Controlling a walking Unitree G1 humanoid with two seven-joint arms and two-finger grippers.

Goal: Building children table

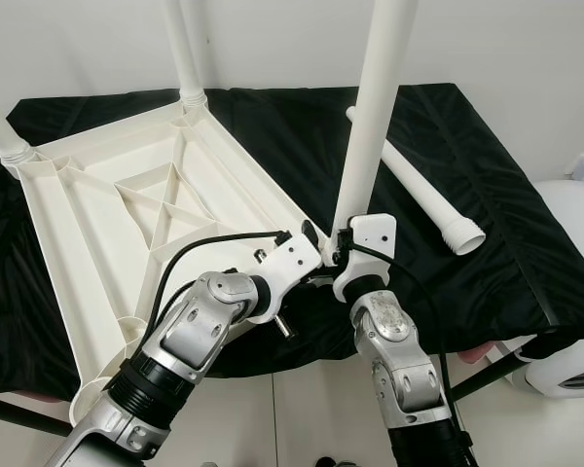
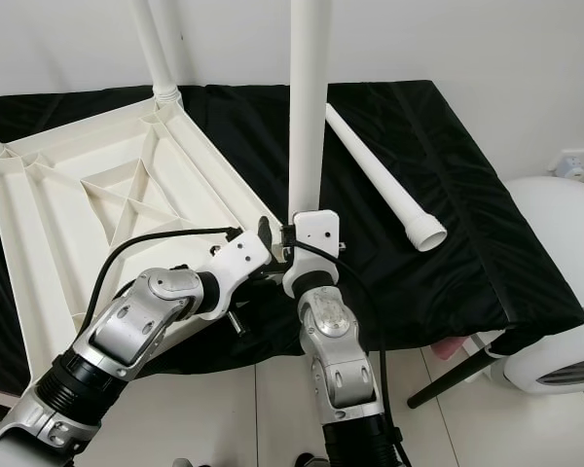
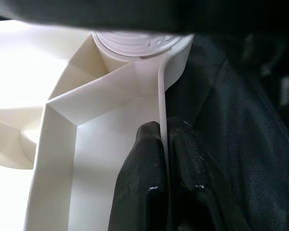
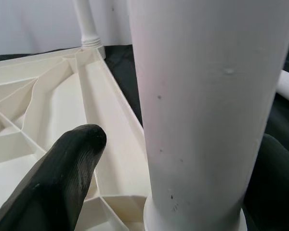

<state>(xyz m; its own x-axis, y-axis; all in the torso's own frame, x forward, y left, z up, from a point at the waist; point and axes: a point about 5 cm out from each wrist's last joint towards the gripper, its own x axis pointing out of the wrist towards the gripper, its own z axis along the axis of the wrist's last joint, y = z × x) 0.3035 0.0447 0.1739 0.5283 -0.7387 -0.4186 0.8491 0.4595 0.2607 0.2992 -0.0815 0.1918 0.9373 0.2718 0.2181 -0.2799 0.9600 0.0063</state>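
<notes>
Head stereo pair looking down on upturned tabletop, wrist cameras close on its near corner

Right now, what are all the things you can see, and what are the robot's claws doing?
Table top: one, white, upside down on the black cloth, ribs facing up.
Standing legs: three, white, upright at its corners.
Loose leg: one, white, lying on the cloth to the right.
Cloth: one, black, covering the work surface.
Rounded object: one, white, on the floor at right.
Left claw: pinching the table top's rim.
Right claw: fingers either side of the nearest standing leg.
</notes>
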